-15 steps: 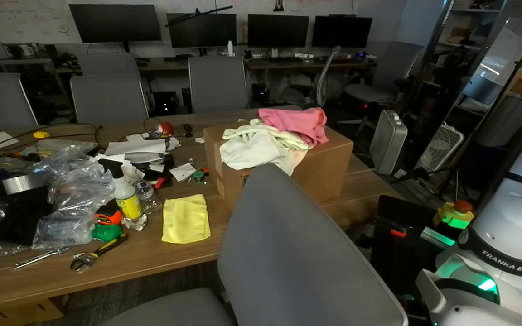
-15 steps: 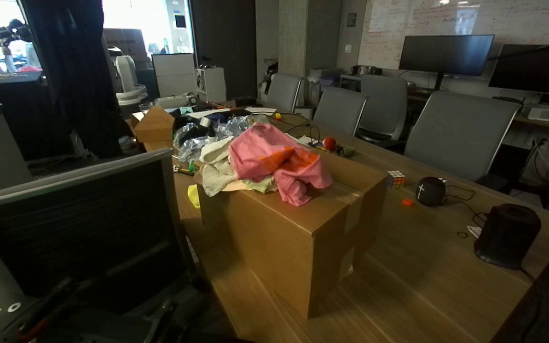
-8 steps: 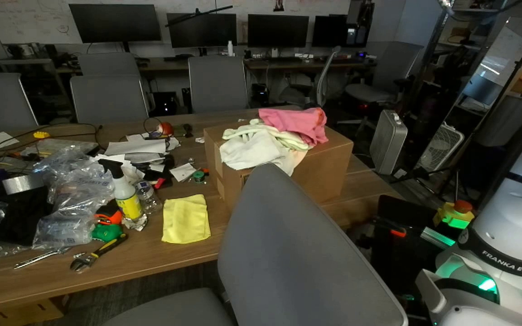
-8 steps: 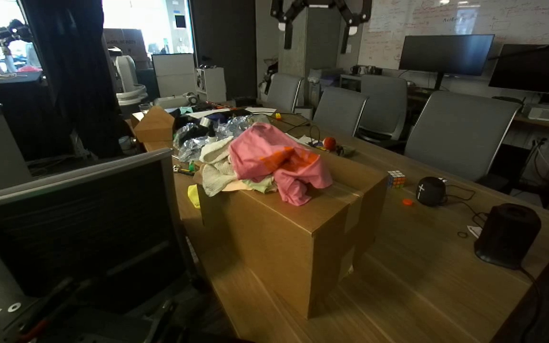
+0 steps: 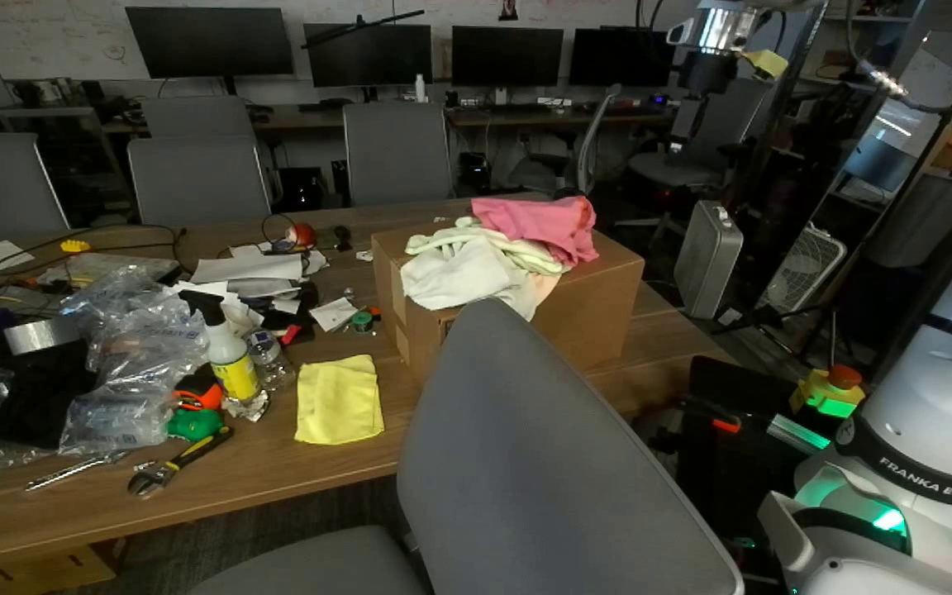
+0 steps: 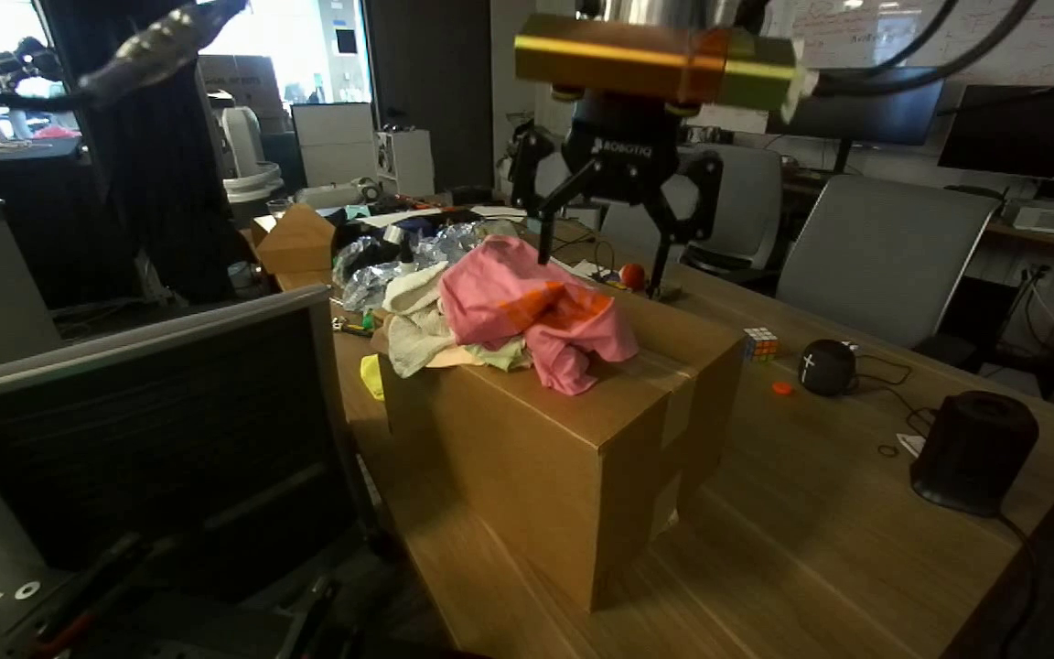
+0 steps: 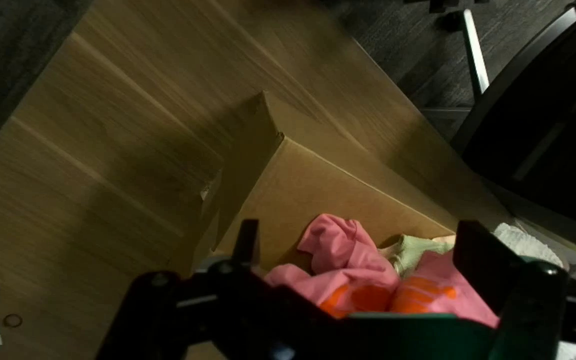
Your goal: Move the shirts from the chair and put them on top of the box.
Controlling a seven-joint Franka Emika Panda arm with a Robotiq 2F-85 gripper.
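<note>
In an exterior view, the chair (image 5: 534,463) before the box (image 5: 596,322) hides part of it from us; behind the box, we cannot read the whiteboard (image 5: 319,10).

On wooden table (image 6: 820,531): cardboard box (image 6: 500,448) below gripper (image 6: 598,276); puzzle cube (image 6: 760,345), black speaker (image 6: 825,369) to gripper's side; yellow cloth (image 5: 339,402), wrench (image 5: 185,457) far from gripper.

Shirts (image 6: 510,311) atop the box (image 6: 518,458); crumpled

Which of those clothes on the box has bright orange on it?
The crumpled pink cloth on the brown cardboard box: it shows bright orange patches; the white cloth and pale green cloth show none.
</note>
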